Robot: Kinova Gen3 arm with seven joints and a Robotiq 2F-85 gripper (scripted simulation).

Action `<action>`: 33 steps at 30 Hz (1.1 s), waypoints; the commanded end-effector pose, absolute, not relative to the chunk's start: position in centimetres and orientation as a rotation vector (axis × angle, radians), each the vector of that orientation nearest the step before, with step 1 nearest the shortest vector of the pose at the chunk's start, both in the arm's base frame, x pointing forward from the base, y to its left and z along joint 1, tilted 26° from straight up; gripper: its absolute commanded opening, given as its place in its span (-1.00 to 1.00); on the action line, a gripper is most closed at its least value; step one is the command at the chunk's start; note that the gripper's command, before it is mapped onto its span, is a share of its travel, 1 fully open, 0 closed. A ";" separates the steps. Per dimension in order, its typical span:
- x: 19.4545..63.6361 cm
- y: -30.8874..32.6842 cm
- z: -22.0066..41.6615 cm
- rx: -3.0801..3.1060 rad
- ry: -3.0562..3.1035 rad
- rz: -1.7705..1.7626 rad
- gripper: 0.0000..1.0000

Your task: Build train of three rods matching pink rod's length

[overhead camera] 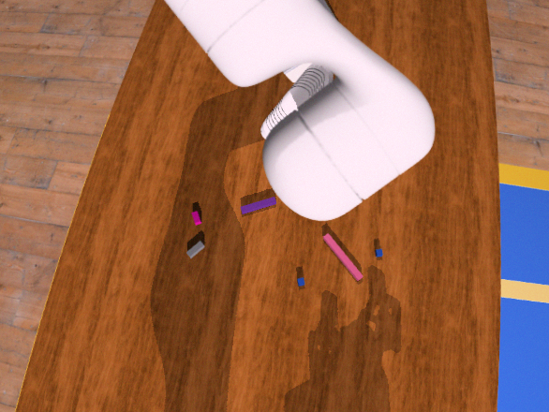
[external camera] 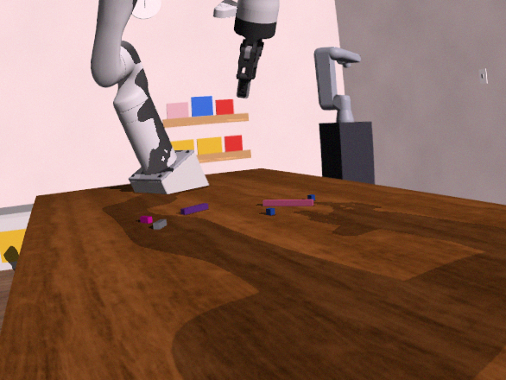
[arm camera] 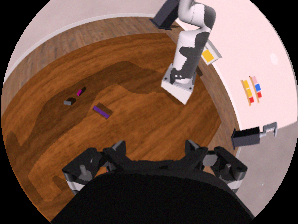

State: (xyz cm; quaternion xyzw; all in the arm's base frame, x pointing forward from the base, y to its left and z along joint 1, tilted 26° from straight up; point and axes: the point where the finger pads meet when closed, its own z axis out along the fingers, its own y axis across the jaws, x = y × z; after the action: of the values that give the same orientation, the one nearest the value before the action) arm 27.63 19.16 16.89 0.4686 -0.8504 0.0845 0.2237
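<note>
The pink rod (overhead camera: 343, 257) (external camera: 287, 202) lies slanting. One blue rod (overhead camera: 301, 282) (external camera: 270, 212) lies to its left, another blue rod (overhead camera: 378, 253) (external camera: 311, 197) to its right. The purple rod (overhead camera: 259, 206) (external camera: 194, 209) (arm camera: 101, 112) lies farther left and back. The magenta rod (overhead camera: 197, 218) (external camera: 146, 219) (arm camera: 79, 92) and the grey rod (overhead camera: 196, 249) (external camera: 160, 224) (arm camera: 68, 103) lie at the left, near each other but apart, turned differently. All lie singly on the table. My gripper (arm camera: 155, 147) (external camera: 243, 96) is open and empty, high above the table. The arm hides it in the top view.
The arm's base (external camera: 170, 183) (arm camera: 176, 92) stands on the table (overhead camera: 117, 281) at the back. The upper arm and wrist (overhead camera: 347, 136) cover the back middle in the top view. Arm shadows fall across the left and front. Shelves and a dark pedestal (external camera: 347, 151) stand beyond the table.
</note>
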 end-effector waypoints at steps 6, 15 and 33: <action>29.2 14.2 15.7 1.570 -2.199 0.293 1.00; 31.4 7.4 14.2 2.023 -1.798 0.382 1.00; 32.3 3.3 13.2 2.328 -1.363 0.417 1.00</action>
State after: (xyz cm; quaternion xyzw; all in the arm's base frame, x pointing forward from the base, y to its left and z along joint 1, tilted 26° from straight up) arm 32.45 3.56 13.21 0.8322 -0.4930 0.1502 0.2045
